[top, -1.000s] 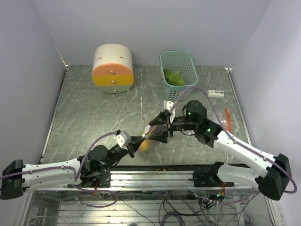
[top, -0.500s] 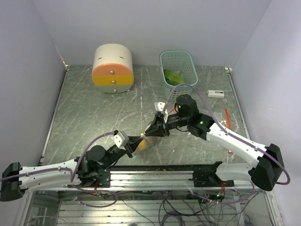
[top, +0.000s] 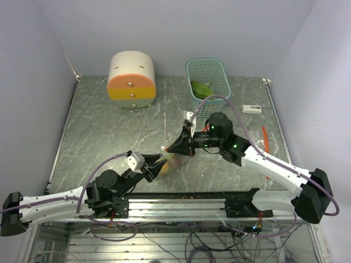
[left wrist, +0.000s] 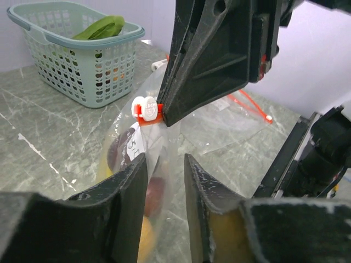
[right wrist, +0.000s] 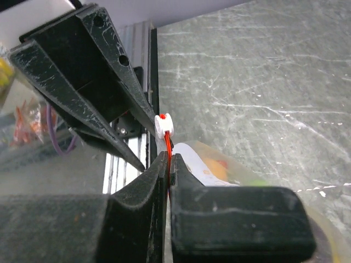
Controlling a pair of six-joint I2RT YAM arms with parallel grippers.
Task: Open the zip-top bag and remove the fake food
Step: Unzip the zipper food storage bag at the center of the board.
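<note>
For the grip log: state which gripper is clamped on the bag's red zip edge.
The right gripper, shut on the bag; the left gripper stands open around it.

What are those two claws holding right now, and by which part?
The right gripper pinches the zip-top bag by its red zipper strip, beside the white slider. The left gripper straddles the bag with jaws apart, gripping nothing.
</note>
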